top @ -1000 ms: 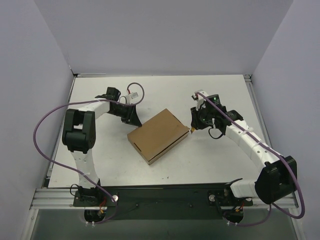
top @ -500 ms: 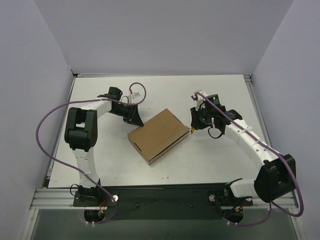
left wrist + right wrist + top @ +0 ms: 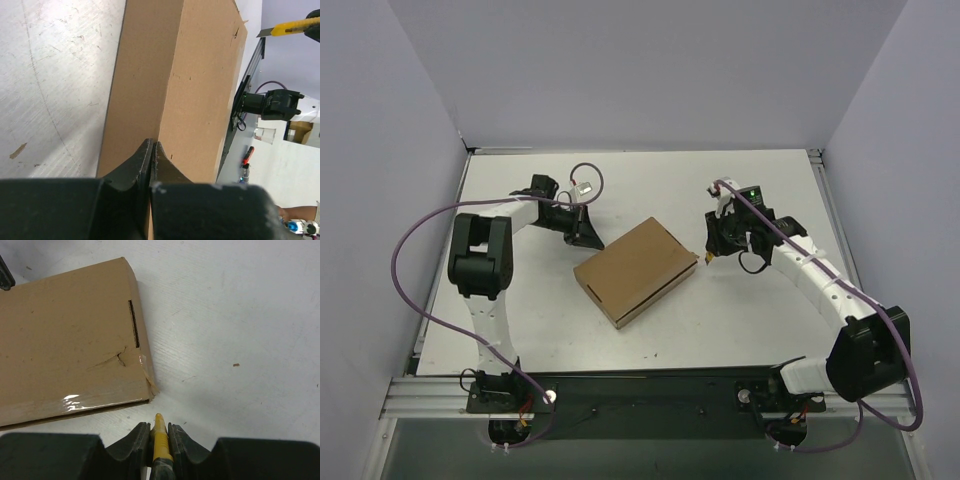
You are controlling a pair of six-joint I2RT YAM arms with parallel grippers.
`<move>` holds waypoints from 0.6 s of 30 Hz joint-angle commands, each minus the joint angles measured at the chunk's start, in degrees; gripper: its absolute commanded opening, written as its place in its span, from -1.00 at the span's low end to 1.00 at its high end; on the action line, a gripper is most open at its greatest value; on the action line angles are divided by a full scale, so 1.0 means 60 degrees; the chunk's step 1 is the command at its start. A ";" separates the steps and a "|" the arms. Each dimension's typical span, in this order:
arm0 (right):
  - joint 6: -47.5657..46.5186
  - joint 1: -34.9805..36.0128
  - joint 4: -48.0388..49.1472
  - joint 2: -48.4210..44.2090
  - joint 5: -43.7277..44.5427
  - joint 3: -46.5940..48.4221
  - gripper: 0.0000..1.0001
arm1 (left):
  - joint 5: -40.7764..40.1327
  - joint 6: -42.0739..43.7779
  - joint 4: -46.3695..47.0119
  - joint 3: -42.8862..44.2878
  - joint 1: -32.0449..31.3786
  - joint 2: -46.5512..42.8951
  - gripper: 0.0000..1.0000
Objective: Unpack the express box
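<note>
The express box (image 3: pixel 635 270) is a flat brown cardboard mailer lying closed on the white table, turned diagonally. My left gripper (image 3: pixel 588 238) is shut on the box's far left edge. In the left wrist view the shut fingertips (image 3: pixel 152 146) point along the top edge of the box (image 3: pixel 200 90). My right gripper (image 3: pixel 711 254) is shut on a small yellow-handled knife (image 3: pixel 159 435), just off the box's right corner. In the right wrist view the knife tip sits a little short of the taped, creased corner of the box (image 3: pixel 70 340). My right gripper (image 3: pixel 159 429) clamps the handle.
The white table (image 3: pixel 750 320) is walled by pale panels at the back and sides. A black rail (image 3: pixel 650 390) with both arm bases runs along the near edge. Purple cables (image 3: pixel 410 250) loop beside each arm. The knife also shows in the left wrist view (image 3: pixel 287 27).
My left gripper has drawn back slightly to the left along the box's far edge. My right gripper with the knife has shifted slightly to the right. The box has shifted very slightly to the left.
</note>
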 commanded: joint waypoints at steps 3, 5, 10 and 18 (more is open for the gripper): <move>-0.0183 -0.0050 -0.0087 0.0341 0.0066 0.0669 -1.00 | -0.0841 0.0510 0.0089 0.0336 0.0376 0.0686 -0.88; -0.0183 -0.0050 -0.0087 0.0443 0.0066 0.0772 -1.00 | -0.0826 0.0540 0.0060 0.0410 0.0361 0.0686 -0.93; -0.0183 -0.0079 -0.0101 0.0678 0.0008 0.0977 -1.00 | -0.1339 0.0730 -0.0131 0.0381 0.0405 0.0934 -1.00; -0.0241 -0.0094 -0.0233 0.0824 -0.0022 0.1269 -1.00 | -0.2056 0.1066 -0.0437 0.0483 0.0434 0.1110 -1.00</move>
